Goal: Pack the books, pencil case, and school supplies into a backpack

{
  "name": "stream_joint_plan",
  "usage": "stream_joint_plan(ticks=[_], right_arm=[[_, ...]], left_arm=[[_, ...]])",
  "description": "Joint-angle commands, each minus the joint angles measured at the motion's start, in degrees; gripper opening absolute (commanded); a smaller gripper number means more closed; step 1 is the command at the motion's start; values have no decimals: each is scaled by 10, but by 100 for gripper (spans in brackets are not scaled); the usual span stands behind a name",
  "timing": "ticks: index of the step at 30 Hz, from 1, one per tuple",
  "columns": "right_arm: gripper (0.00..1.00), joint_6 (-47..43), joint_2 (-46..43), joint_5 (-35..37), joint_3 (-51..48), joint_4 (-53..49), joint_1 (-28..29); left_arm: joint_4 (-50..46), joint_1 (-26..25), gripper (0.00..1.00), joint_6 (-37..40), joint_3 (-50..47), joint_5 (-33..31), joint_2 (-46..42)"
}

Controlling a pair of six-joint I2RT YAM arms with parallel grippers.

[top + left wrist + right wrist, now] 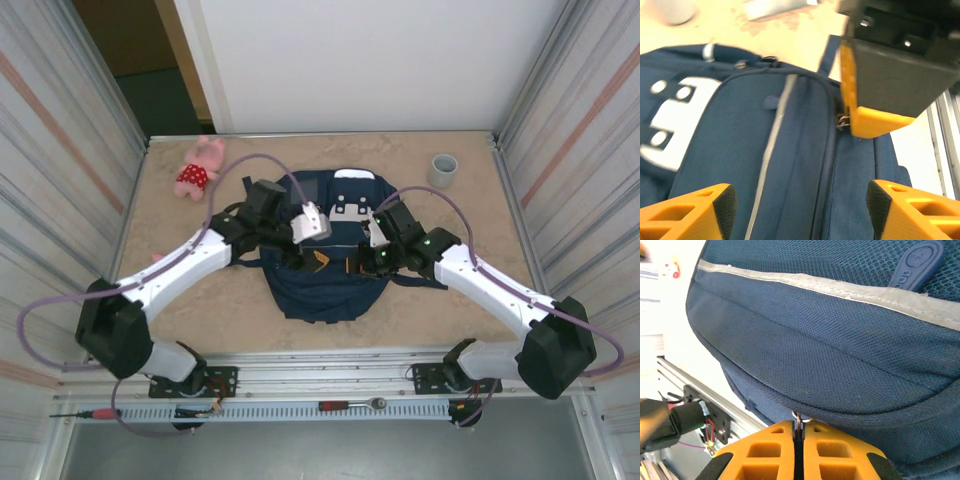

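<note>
1. The right gripper (798, 430) was pressed fully closed, its two orange fingers (765, 450) meeting on a small metal zip pull (798, 417) right at their tips.
2. The backpack (815, 340) lay directly ahead of those tips, its navy fabric bulging away from the fingers and a pale stripe crossing farther out.
3. The left gripper (800, 210) was spread wide and held nothing. The backpack sat straight in front of it and between its fingers (695, 210), apparently not touching either one.
4. From the left gripper, the pinched pull lay ahead and a little to the right of the gap.
5. The zip track (827, 175) ran lengthwise from that pull back toward the open fingers, so its long axis pointed roughly at the left gripper.
6. I judge the next move to be the left gripper taking over from the right arm, which already has the pull. The left gripper was well placed to reach the pull and close on it.
7. Whether the zip was being opened or closed, I could not tell.
</note>
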Motion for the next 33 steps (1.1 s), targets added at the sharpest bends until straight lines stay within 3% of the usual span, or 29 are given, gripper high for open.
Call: stream_joint_plan(ticks=[1,6,10,14,21,28,33], right_arm=[[0,-21,-16,-16,1,4,-7],[0,-24,-18,-17,-6,4,-19],[0,-24,-26,-16,-16,2,-27],[0,-18,-53,2,-41,-19,-65],[0,-33,-64,135,-38,-111,-116],[0,-40,-52,145,-40,-35,-125],[0,-76,-9,148,-12,-11,-167]], left_arm=[[-20,-1,69,117,37,38,49],[-21,-15,58,154,48,25,101],[-17,-16,19,164,45,-20,121],[-2,-6,1,160,17,-5,87],[10,18,0,148,-27,20,31],[-39,-5,0,186,-20,58,32],[-83,-30,0,217,-16,78,38]])
